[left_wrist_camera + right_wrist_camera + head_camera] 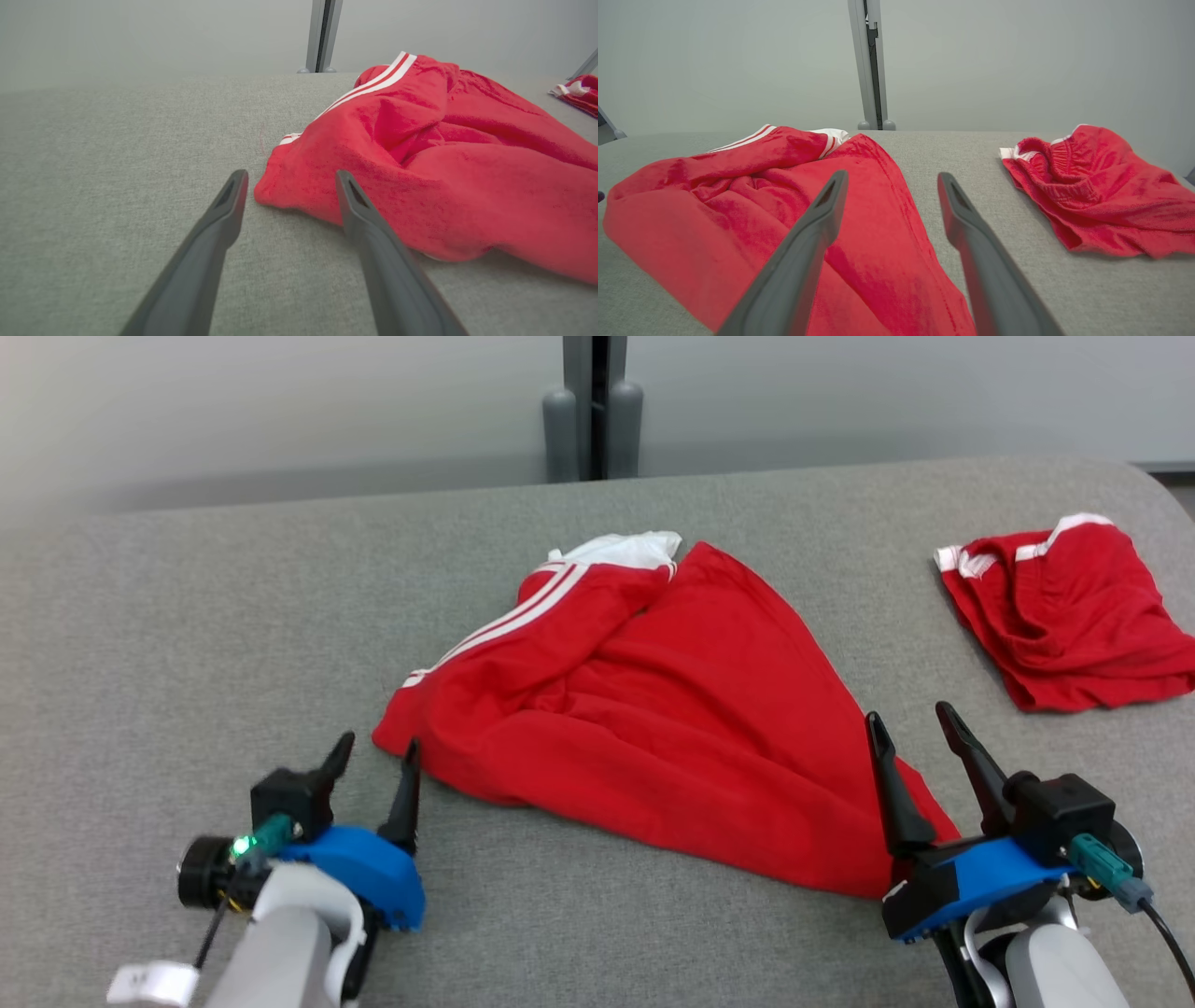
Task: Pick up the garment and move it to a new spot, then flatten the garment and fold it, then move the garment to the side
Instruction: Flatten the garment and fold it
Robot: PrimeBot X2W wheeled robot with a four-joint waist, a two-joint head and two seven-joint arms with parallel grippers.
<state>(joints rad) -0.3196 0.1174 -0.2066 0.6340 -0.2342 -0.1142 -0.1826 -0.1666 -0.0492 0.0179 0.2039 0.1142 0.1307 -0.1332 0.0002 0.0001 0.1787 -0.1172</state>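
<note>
Tabletop [187, 616]: garment [653, 728] between left claw [380, 741], right claw [907, 712]

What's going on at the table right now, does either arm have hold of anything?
Neither arm holds anything. The large red garment with white stripes lies rumpled, not yet flattened, in the middle of the grey table. The left gripper sits open at the garment's near left corner, and the right gripper is open at its near right edge, one finger over the cloth and one over the table. A smaller red garment lies apart at the far right.
</note>
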